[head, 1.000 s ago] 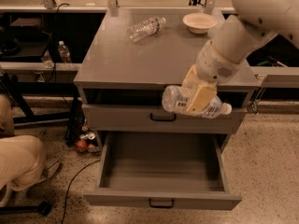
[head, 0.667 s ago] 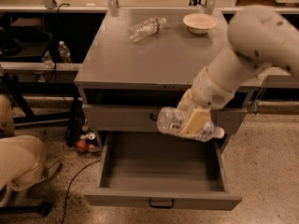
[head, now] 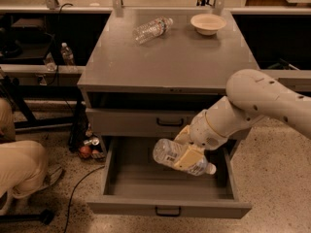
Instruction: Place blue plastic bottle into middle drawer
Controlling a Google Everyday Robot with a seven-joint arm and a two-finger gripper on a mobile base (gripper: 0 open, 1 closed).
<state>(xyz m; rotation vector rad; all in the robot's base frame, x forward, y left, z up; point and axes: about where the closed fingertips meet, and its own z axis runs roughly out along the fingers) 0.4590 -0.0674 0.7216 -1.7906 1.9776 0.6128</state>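
Observation:
The blue plastic bottle [head: 170, 155] lies on its side in my gripper [head: 188, 153], white cap pointing right and slightly down. The gripper is shut on the bottle's middle, its tan fingers [head: 190, 157] wrapped over the label. The white arm reaches in from the right. The bottle hangs just above the tray of the open middle drawer [head: 141, 205], over its right half. The drawer is pulled fully out, with its small black handle at the front.
A closed taller-fronted drawer [head: 131, 123] sits above the open one. On the cabinet top lie a slimmer clear bottle [head: 152, 29] and a white bowl [head: 208, 23]. A person's leg [head: 19, 164] is at the left. Cans and a red object [head: 86, 148] sit on the floor.
The arm has lowered and moved left with the bottle, from in front of the closed drawer down to over the open drawer's tray.

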